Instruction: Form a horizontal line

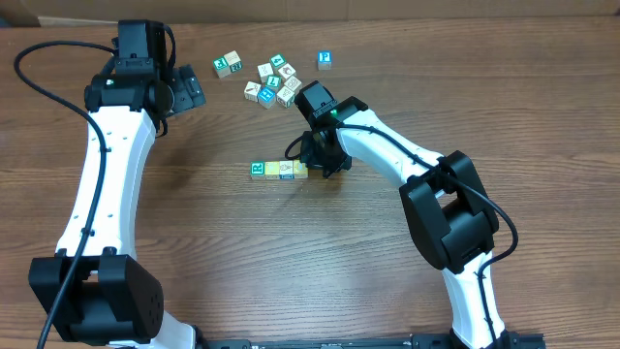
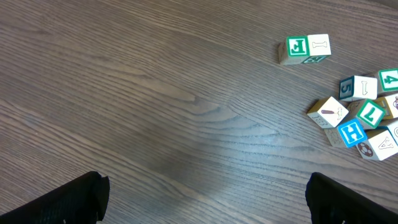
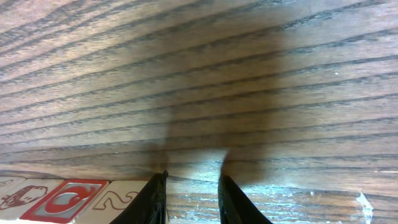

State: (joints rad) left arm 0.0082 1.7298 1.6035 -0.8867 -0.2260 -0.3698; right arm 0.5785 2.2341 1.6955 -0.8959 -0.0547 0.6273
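The horizontal line (image 1: 279, 171) is a row of small cubes lying side by side at mid-table, with the white, teal-lettered cube (image 1: 257, 170) at its left end. My right gripper (image 1: 315, 165) stands at the row's right end. In the right wrist view its jaws (image 3: 194, 176) are a narrow gap apart, with only table wood showing between them. Its left finger (image 3: 155, 202) is right against a pale cube with a 2-like outline (image 3: 124, 198), beside a red-marked cube (image 3: 62, 200). My left gripper (image 1: 191, 92) hovers at the far left, open and empty (image 2: 208, 199).
A loose cluster of lettered cubes (image 1: 276, 82) lies at the back centre and also shows in the left wrist view (image 2: 360, 115). A joined pair of cubes (image 1: 228, 65) sits left of it, and a single blue-marked cube (image 1: 325, 59) right of it.
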